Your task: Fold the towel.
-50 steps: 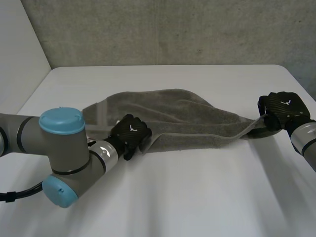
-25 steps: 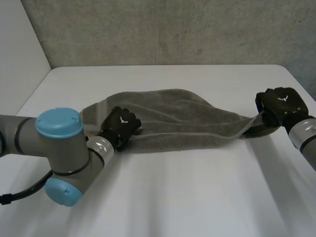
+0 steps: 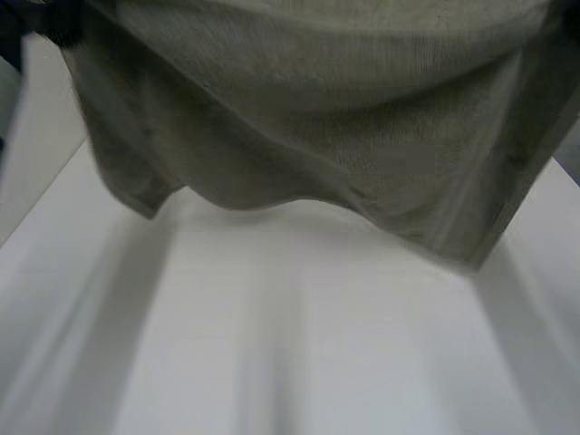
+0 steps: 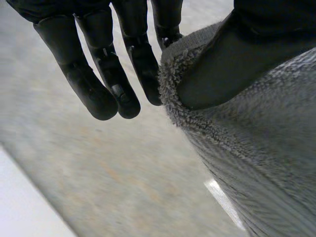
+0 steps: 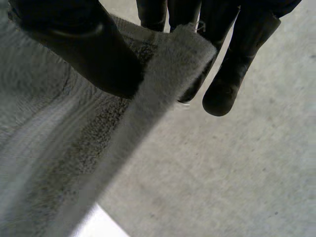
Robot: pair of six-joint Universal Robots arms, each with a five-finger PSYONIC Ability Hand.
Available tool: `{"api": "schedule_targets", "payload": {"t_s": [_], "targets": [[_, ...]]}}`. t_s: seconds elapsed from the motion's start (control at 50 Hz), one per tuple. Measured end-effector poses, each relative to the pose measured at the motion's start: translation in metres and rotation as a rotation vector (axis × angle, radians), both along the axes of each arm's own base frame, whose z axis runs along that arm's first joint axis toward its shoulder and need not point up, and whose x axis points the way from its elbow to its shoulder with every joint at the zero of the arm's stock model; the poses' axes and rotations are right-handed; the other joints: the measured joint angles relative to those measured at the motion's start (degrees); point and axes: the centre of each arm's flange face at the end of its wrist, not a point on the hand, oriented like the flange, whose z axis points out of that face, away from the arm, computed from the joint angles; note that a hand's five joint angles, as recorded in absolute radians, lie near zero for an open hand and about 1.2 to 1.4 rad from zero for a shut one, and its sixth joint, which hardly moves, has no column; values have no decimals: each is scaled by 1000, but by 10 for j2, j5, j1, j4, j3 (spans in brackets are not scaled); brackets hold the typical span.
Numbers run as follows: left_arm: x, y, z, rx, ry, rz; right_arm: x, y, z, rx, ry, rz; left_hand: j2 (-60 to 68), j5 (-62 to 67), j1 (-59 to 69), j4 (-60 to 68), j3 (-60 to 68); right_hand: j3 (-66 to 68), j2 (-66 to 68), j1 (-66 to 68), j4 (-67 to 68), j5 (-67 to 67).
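Fingers of the left hand [image 4: 106, 74] were stretched nearly straight, and its thumb pressed the looped edge of the towel [image 4: 256, 163] against the finger nearest to it. So this hand was clamped on the cloth, at an edge close to a corner, and the towel spread away from the pinch below the thumb.

The right hand [image 5: 232, 74] was clamped on the towel as well. Its thumb lay on one face of a hemmed corner, and its straight fingers stood behind the other face.

In the head view the grey towel hung in the air close to the camera, stretched wide from side to side. Its lower edge sagged in a curve above the white table [image 3: 299, 344] and seemed not to touch it. One loose corner pointed down on the robot's left, and another hung lower on its right.
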Motion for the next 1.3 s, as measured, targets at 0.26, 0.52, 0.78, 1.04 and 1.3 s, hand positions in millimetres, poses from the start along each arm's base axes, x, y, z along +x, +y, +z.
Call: {"api": "schedule_targets", "payload": {"t_s": [0.26,0.52,0.78,1.04,1.3], "targets": [[15,-30,-30,156,-55,58,2,-10,-10,86,127,5,10,0,0,0,0,0,5,0,0,0],[-8,-99,-145,469,-171,49,55,-56,-107,252,320,51,10,0,3,0,1,0,5,0,0,0],[-30,-163,-99,114,-48,36,93,-121,-73,-327,139,-80,10,0,3,0,1,0,5,0,0,0],[-22,-140,-8,-263,221,-70,88,-107,-11,-647,-23,-88,10,3,3,0,2,0,6,1,0,0],[-18,-146,-134,160,148,-59,93,-97,-118,-167,141,84,10,3,3,0,2,1,5,1,0,0]]}}
